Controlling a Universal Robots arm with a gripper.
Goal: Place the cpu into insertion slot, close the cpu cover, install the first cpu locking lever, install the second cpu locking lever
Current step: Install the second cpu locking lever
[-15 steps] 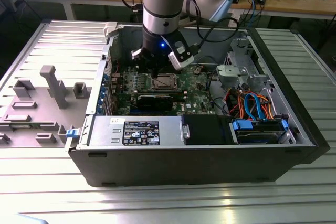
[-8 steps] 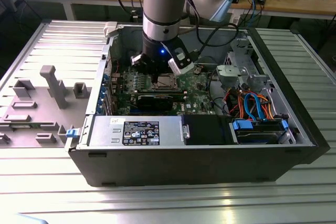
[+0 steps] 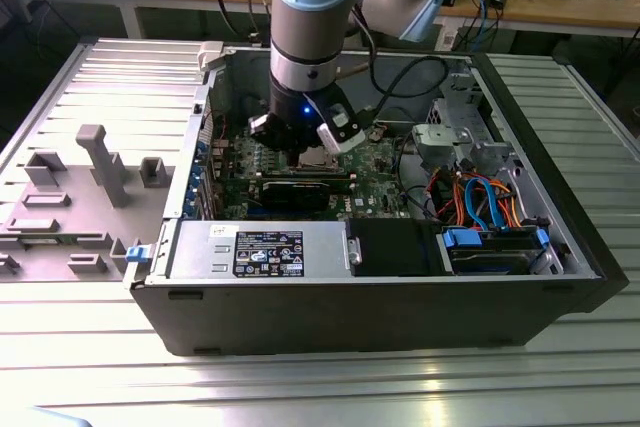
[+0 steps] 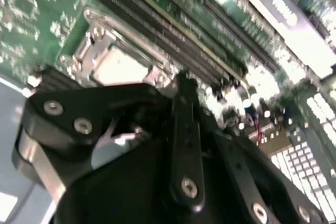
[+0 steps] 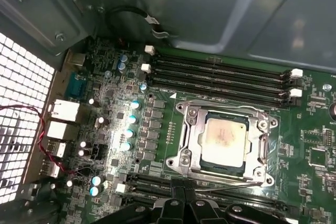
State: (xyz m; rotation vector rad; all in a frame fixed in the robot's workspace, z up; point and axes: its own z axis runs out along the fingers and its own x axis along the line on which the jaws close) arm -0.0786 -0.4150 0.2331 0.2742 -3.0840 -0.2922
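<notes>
Inside the open computer case [image 3: 400, 277], on the green motherboard [image 5: 131, 145], the cpu cover [image 5: 190, 129] lies closed over the cpu [image 5: 224, 139] (seated in its socket); the gripper [image 5: 185, 199] hovers just beside it, fingers pressed together, holding nothing.

An open computer case [image 3: 150, 297] is set on a ribbed metal table [image 3: 300, 387]; orange and blue cables [image 3: 480, 197] are bundled inside.
</notes>
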